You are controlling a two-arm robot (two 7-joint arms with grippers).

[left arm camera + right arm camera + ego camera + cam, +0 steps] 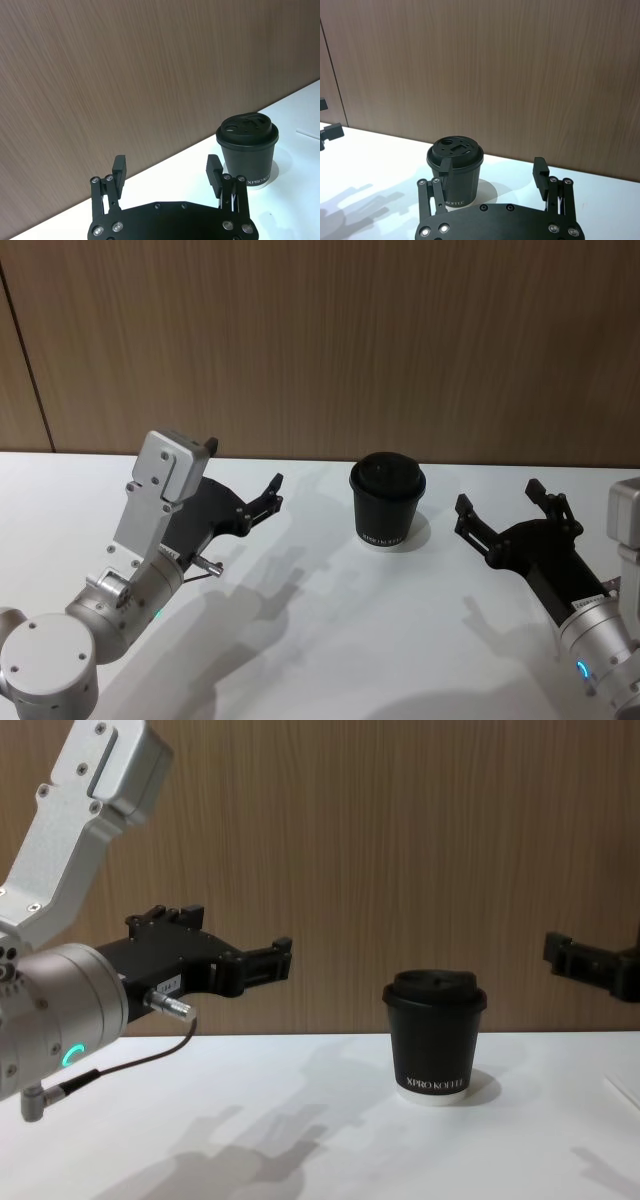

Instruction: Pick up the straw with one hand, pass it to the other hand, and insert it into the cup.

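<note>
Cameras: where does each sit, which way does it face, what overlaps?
Left wrist view: on the left arm, looking past the left gripper, jaws open, at the cup and wood wall.
Right wrist view: on the right arm, past the right gripper, jaws open, at the cup.
Head view: high, facing forward and down at the table; both grippers flank the cup.
Chest view: low, facing forward across the table; left gripper large at left, right gripper at right edge.
Shared: all four see the cup.
</note>
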